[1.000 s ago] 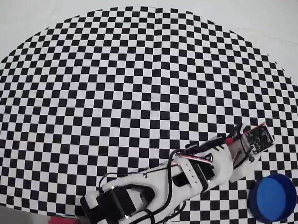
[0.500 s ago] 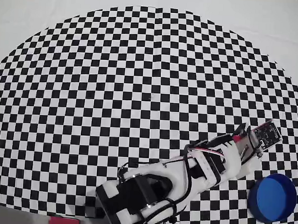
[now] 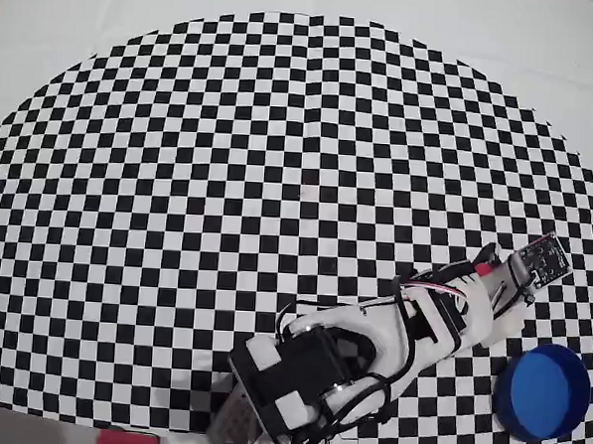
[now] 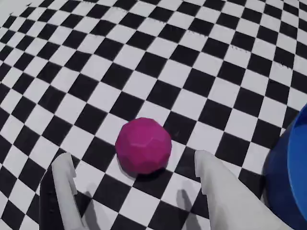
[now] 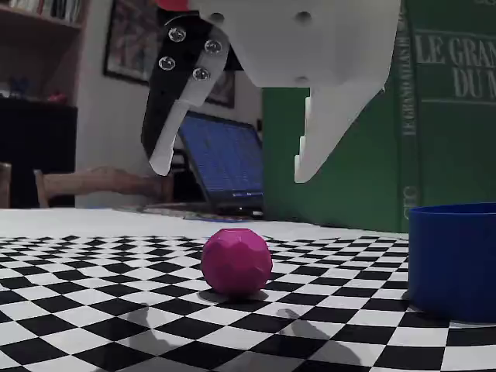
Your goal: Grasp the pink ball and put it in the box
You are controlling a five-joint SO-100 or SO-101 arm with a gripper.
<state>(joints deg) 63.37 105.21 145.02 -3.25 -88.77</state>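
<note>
The gripper (image 5: 232, 167) hangs wide open and empty above the pink ball (image 5: 236, 261), which sits on the checkered mat beside the box (image 5: 453, 260) (untouched). Next, I judge: lower, then close.

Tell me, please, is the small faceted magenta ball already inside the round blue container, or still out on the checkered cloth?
Out: the magenta ball rests on the checkered cloth, left of the blue container.

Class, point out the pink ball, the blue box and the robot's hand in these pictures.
pink ball (image 4: 143, 145): wrist view, centre of its faceted top.
blue box (image 5: 453, 260): fixed view, middle of its outer wall.
hand (image 5: 232, 172): fixed view, open gap midway between its fingertips, above the ball.
</note>
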